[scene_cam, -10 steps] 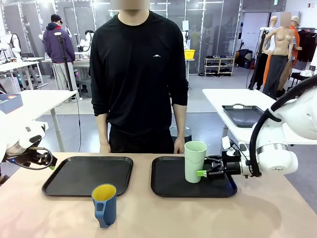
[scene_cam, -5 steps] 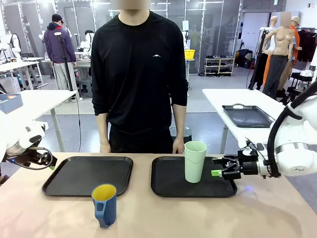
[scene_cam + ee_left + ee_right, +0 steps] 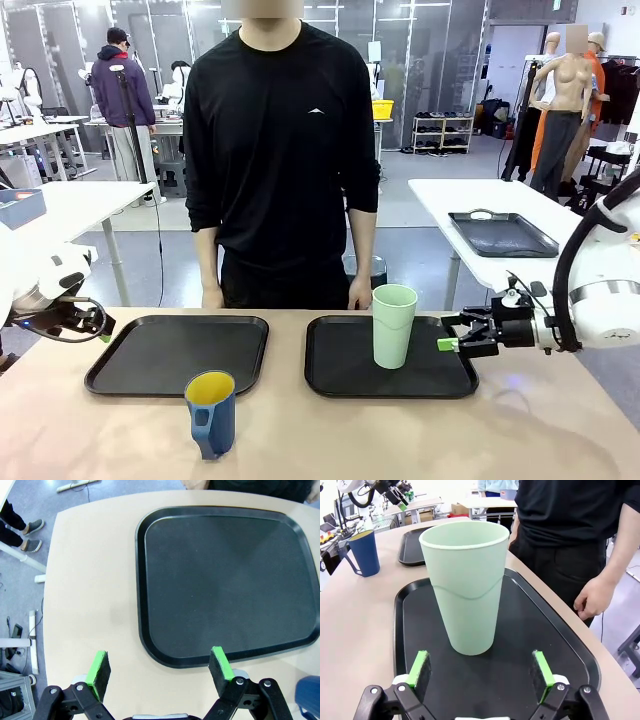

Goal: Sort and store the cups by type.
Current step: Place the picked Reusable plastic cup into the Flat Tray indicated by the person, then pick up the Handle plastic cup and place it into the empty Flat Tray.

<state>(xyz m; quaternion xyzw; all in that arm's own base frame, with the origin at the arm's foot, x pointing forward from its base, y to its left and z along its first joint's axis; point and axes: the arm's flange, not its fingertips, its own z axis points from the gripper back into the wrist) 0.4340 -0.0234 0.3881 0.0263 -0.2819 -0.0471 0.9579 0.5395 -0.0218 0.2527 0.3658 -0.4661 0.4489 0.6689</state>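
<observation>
- Mug, dark blue with a yellow inside: standing upright on the bare table, at the near edge. It is sitting well apart from both pincers, closer to the left one, with its handle turned toward the near side.
- Left gripper: hanging over the table's left end with its green pads spread wide apart, pointing down at the table.
- Left tray, black: lying flat directly ahead of the left pincer. Its nearest rim is running just beyond the two pads.
- Right gripper: reaching in level from the right, its fingers standing wide apart over the right-hand end of the right tray.
- Tumbler, tall and pale mint green: standing upright on the right tray, just ahead of the right pincer's open pads. It is clear of both pads and not between them.
- Person in a black top: standing at the far side of the table beyond both pincers, arms hanging, one hand hanging near the right tray's far rim.
</observation>
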